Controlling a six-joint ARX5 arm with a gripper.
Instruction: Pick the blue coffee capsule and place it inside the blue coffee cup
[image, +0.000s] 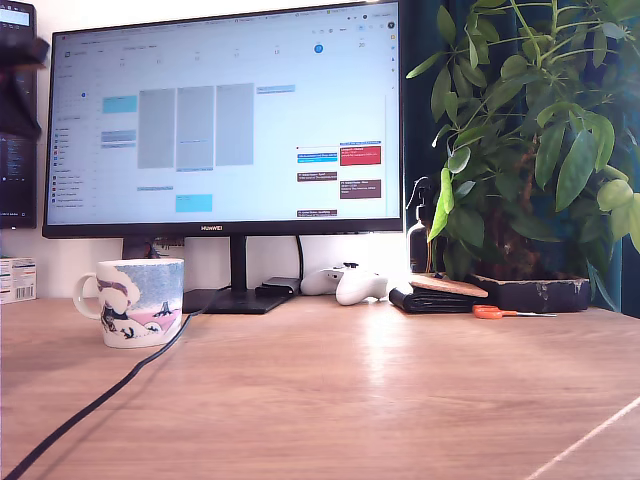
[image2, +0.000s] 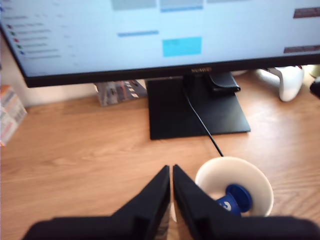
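The gripper (image2: 171, 175) is clenched on nothing, its two dark fingers (image2: 150, 197) pressed together with only a thin slit between them. Just beside it stands the cup (image2: 255, 176), and the blue capsule (image2: 235, 199) lies inside on the cup's bottom, tilted, its pale mark showing. Beyond the gripper are the monitor's stand (image2: 192, 107) and a black cable (image2: 202, 122). In the exterior view the cup (image: 135, 300) sits on the desk (image: 350, 400); the gripper is a dark blur at the upper left edge there.

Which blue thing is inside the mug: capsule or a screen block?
The capsule: a dark-blue pod lying in the mug. The blue blocks are only on the monitor.
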